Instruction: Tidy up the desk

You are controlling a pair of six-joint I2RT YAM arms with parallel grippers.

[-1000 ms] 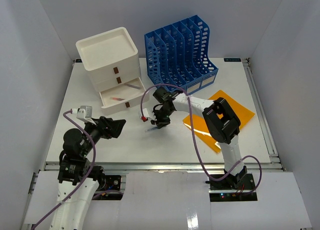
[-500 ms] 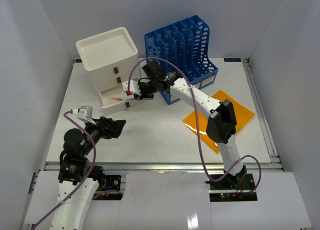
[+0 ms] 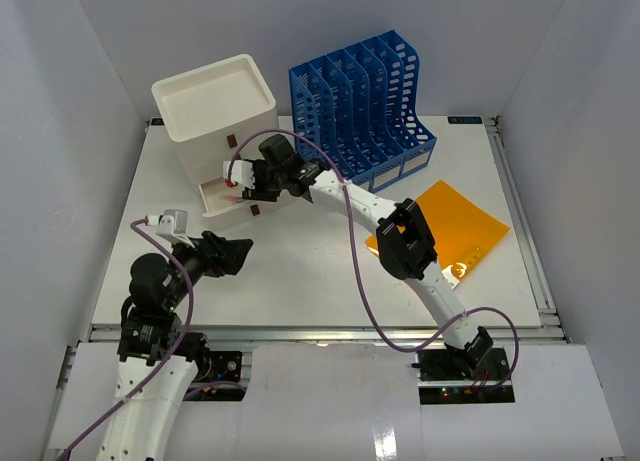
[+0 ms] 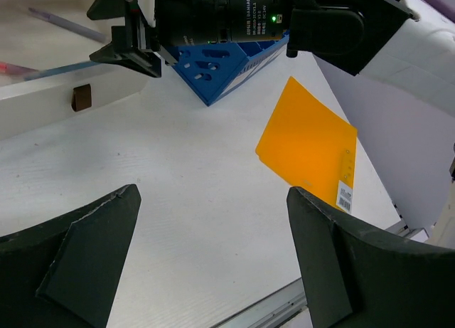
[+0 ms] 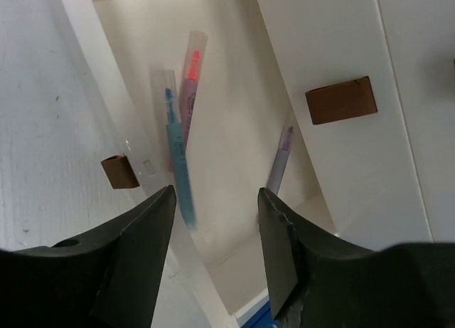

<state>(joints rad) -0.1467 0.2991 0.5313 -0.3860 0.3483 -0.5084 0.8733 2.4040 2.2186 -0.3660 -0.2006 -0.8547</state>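
Releasing blue pen [image 5: 178, 171] from parted right fingers [image 5: 135, 257] into drawer [image 5: 234, 143] just below; left fingers [image 4: 85, 264] wide apart, empty. To do yet: orange folder [image 3: 465, 216], well apart from both, on tabletop [image 3: 300, 281].

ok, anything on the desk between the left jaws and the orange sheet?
No. The left wrist view shows only bare desk up to the sheet.

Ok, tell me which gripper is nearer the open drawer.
Right. The right gripper hangs over the open drawer; the left gripper sits back near the front edge of the desk, apart from it.
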